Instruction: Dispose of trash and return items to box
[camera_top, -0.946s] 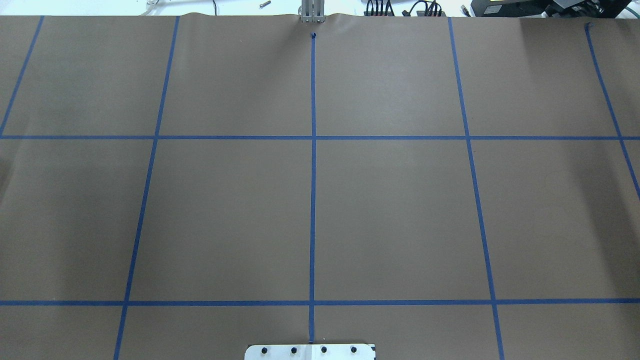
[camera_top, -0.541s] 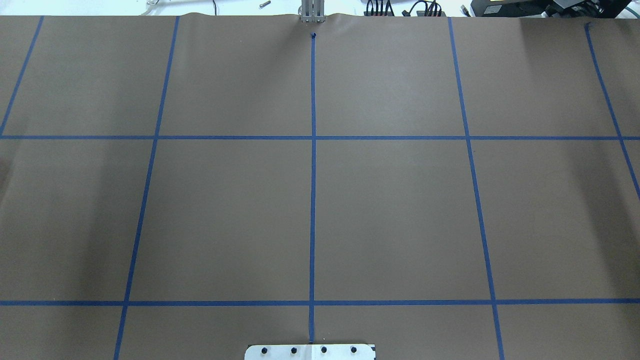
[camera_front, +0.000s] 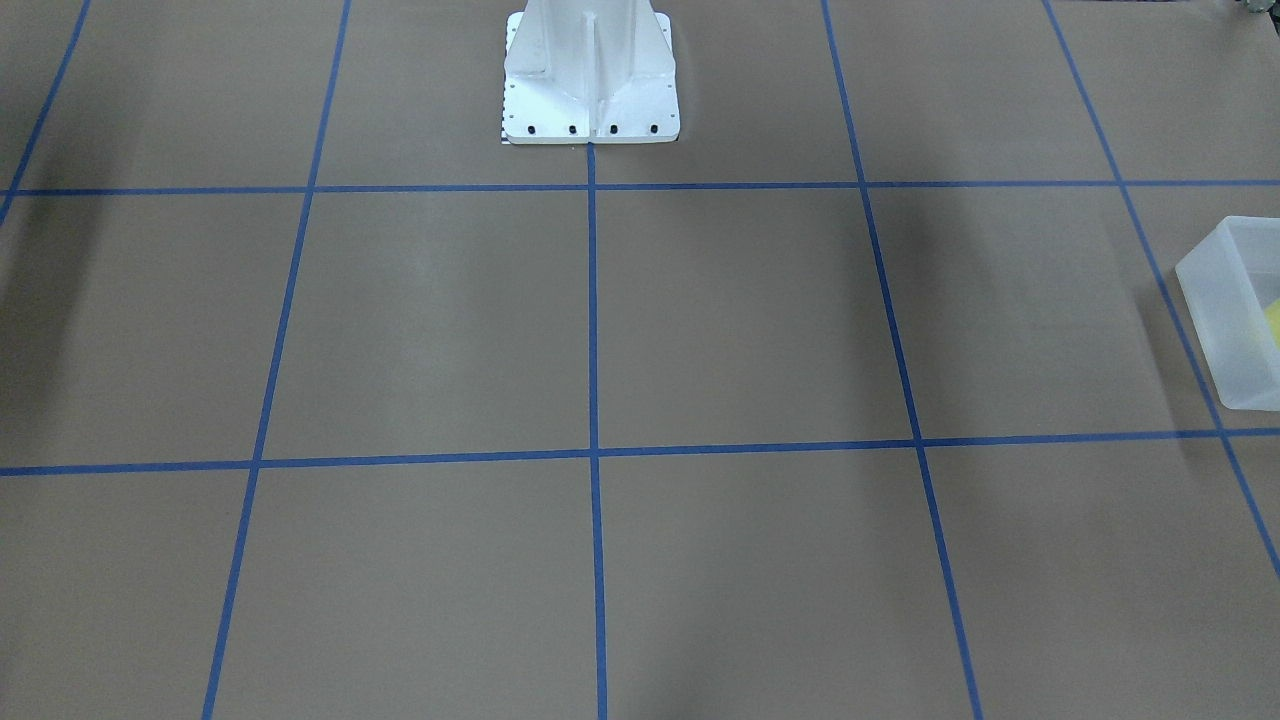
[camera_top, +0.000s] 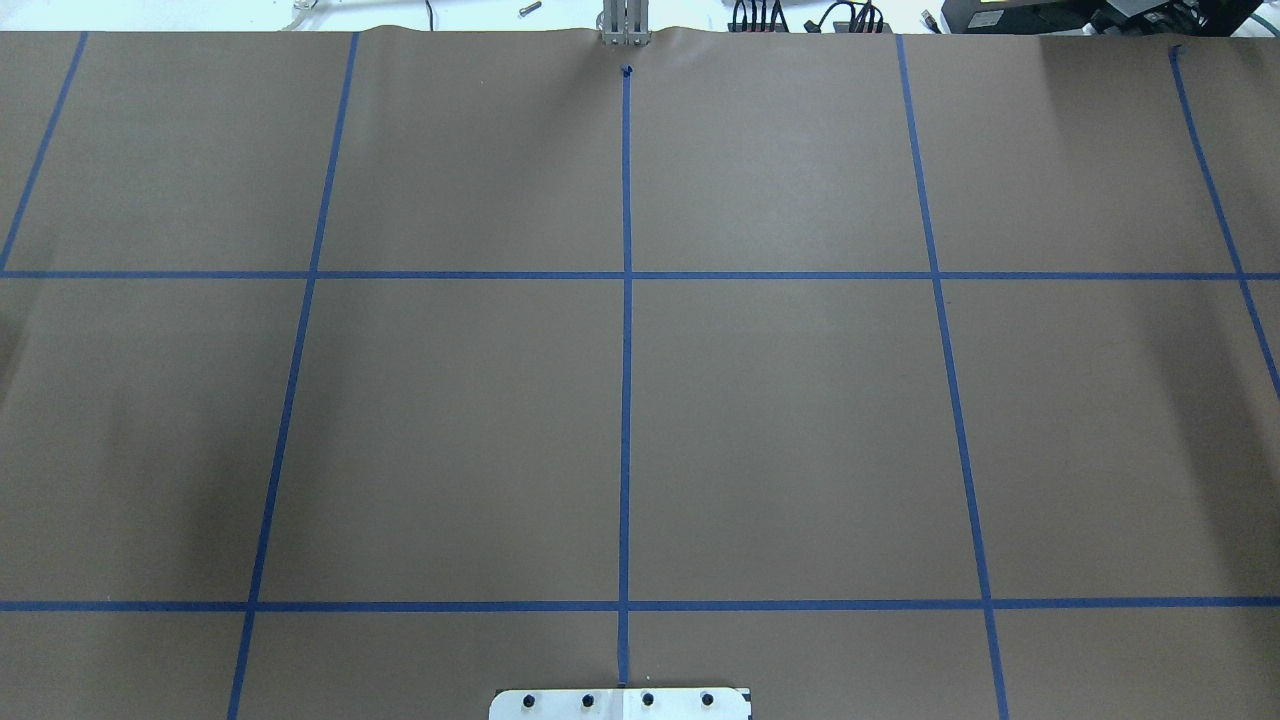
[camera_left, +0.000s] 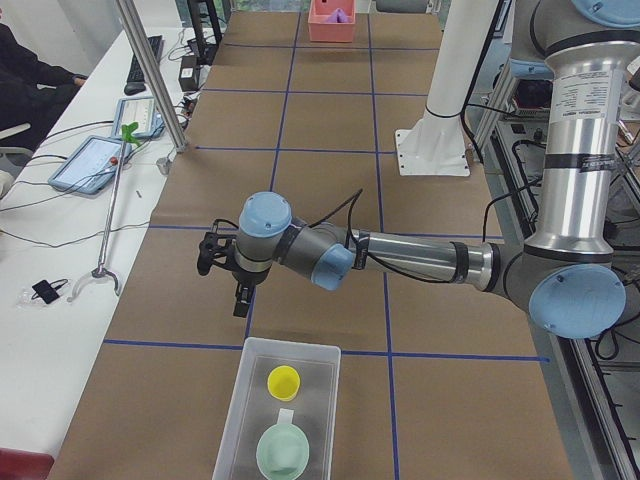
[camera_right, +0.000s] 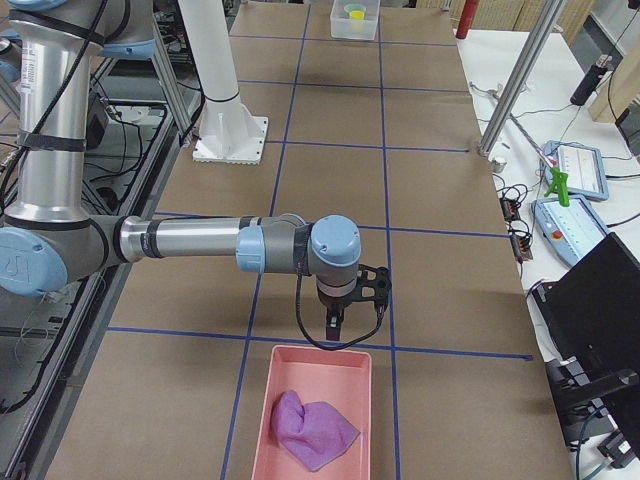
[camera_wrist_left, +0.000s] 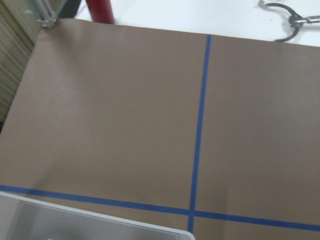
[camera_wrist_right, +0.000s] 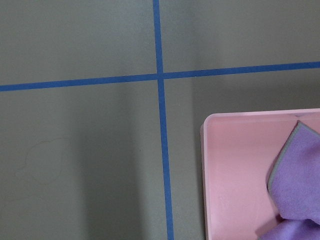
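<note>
Overhead view: fixed behind the robot, looking forward and down on the bench (camera_top: 450, 430), catching blue tape (camera_top: 626, 400) lines, the base plate (camera_top: 620, 704) at the lower edge, and cables and a black device at the top edge. Front view: from across, facing back and steeply down at the same grid, white pedestal (camera_front: 590, 70) at top, clear box (camera_front: 1210, 320) cut by the right edge. Two end views: looking along the bench toward each other (box near in one, pink tray (camera_right: 318, 372) near in the other). Wrist views: close, pointing down at tape crossings, one sharing the box rim, the other the tray corner.
</note>
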